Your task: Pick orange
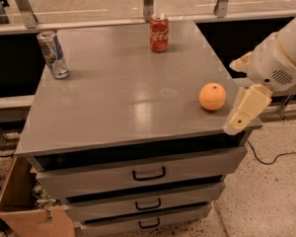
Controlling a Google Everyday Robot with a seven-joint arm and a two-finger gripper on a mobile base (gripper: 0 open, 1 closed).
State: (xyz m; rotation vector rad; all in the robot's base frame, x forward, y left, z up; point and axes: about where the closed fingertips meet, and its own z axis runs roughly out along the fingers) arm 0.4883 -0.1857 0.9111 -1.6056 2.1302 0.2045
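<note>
The orange (212,96) is a round orange fruit lying near the right front edge of the grey cabinet top (123,93). My gripper (235,95) is at the right edge of the cabinet, just right of the orange and about level with it. It is open and empty: one beige finger (246,110) hangs low at the table's corner and the other fingertip (239,63) shows higher up. It does not touch the orange.
A red Coca-Cola can (159,32) stands at the back middle of the top. A silver can (53,54) stands at the back left. Below are three drawers with dark handles (149,174). A cardboard box (29,206) sits on the floor at the left.
</note>
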